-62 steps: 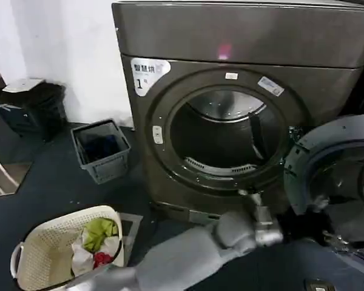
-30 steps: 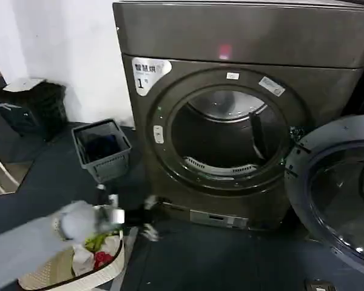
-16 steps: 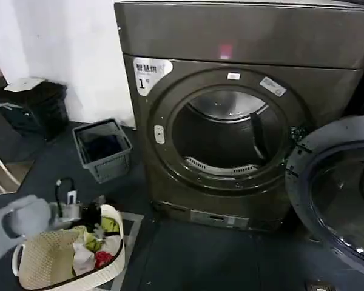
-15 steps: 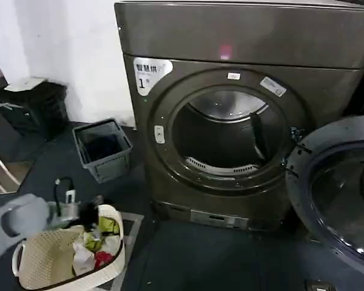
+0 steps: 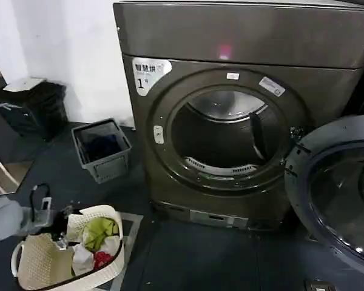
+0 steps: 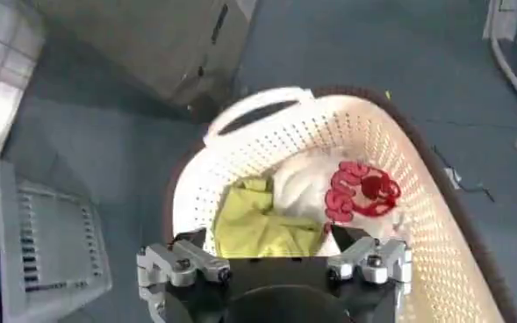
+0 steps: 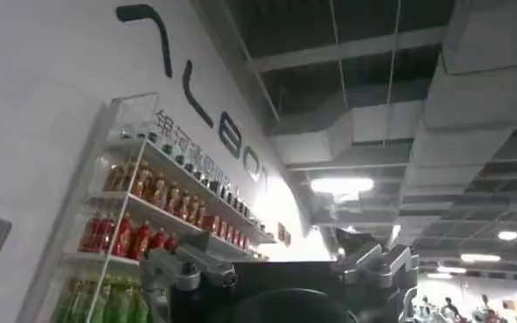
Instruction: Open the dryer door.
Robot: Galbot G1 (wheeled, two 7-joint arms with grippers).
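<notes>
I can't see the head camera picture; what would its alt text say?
The dryer stands with its round dryer door swung open to the right, drum empty. Lower left, the left claw hovers over a white laundry basket of clothes.

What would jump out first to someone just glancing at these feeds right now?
The dryer stands in the middle with its round opening bare, and the dryer door is swung wide open to its right. At lower left a white laundry basket with green, white and red clothes sits on the floor, and the left gripper hangs open just above it.
</notes>
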